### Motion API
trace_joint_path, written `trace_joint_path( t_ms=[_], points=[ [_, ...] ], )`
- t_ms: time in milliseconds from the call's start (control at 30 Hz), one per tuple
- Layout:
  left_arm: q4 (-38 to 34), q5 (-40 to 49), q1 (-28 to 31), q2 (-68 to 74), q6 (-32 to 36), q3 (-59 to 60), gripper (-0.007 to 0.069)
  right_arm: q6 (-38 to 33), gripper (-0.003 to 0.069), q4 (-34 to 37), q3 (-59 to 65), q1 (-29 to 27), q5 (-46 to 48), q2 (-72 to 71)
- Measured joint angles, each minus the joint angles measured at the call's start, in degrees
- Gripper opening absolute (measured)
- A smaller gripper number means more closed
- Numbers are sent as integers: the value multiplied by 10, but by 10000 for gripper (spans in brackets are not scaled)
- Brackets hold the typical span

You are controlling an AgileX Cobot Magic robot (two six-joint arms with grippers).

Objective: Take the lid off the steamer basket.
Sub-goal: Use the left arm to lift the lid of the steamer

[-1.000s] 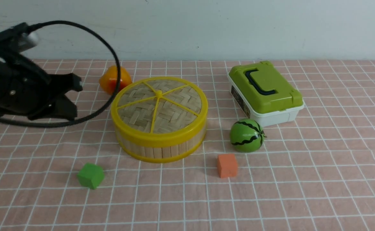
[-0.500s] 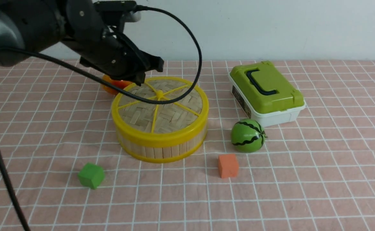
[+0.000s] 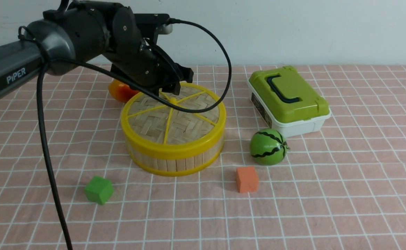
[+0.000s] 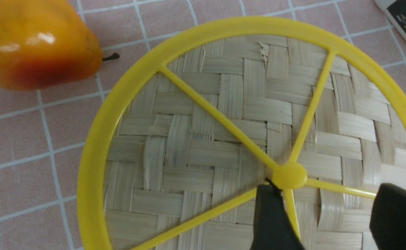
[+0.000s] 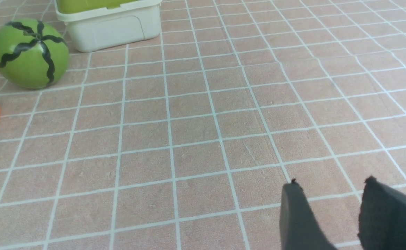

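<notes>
The flat woven-bamboo lid (image 3: 185, 121), yellow-rimmed and spoked, sits on the round slatted steamer basket (image 3: 175, 163); the left gripper (image 3: 170, 91), reaching in from the left, hangs over its hub, jaws apart.

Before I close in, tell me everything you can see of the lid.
The lid is a flat round disc of pale woven bamboo in a thick yellow plastic rim, with five yellow spokes from a centre hub. It sits level and closed on the steamer basket. The open left tool hangs over the hub, one finger at its edge; contact cannot be told.
</notes>
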Motion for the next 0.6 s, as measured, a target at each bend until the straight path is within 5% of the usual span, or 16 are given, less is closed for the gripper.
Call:
trace_joint_path(
  t_ms=[600],
  points=[
    [76,11,-40,24,-5,-10,361,0,241,0,0,0,0,0]
  ],
)
